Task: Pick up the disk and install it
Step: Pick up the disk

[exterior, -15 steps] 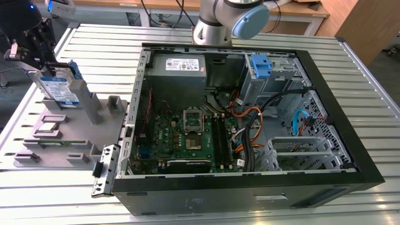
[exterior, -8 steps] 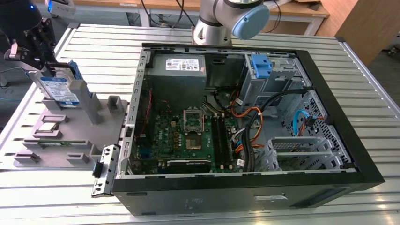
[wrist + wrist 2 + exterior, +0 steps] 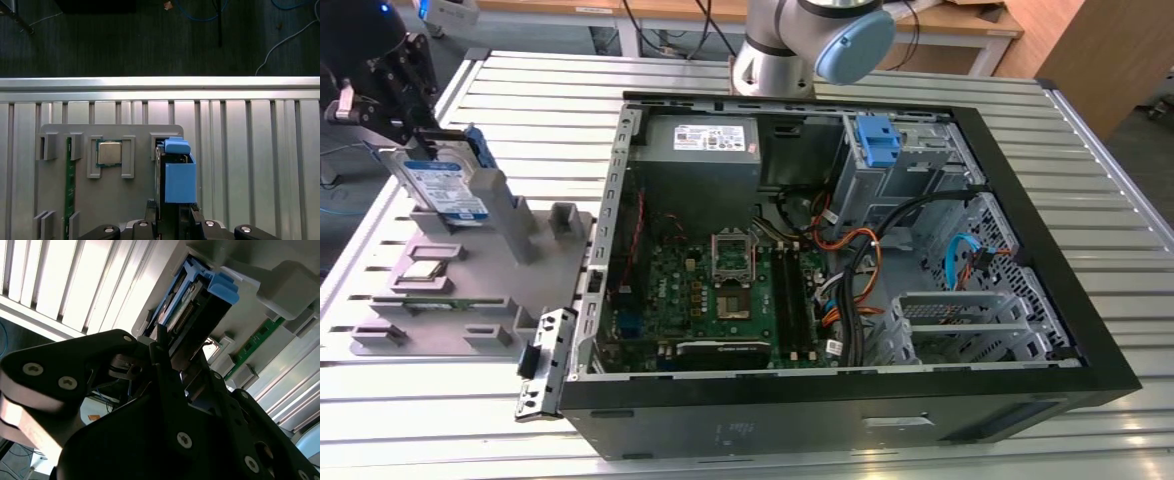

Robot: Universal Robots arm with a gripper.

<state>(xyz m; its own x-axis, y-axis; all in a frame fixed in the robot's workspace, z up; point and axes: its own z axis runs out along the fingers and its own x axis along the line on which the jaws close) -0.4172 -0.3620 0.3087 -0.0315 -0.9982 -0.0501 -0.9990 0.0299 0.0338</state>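
Bench (image 3: 520, 80): ribbed aluminium slats.
Exterior view's left: grey parts holder (image 3: 480, 290).
Exterior view's right: open black computer case (image 3: 854, 405).

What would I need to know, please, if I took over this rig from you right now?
Gripper: at the top edge of the disk, on the exterior view's left. I cannot tell whether it has closed on it.
Disk: stands upright in its slot on the grey holder, beside the open computer case. Both wrist views show its blue side rail.
Done: the arm has reached the disk.
Left: the disk is not lifted out of the holder and not yet in the case.
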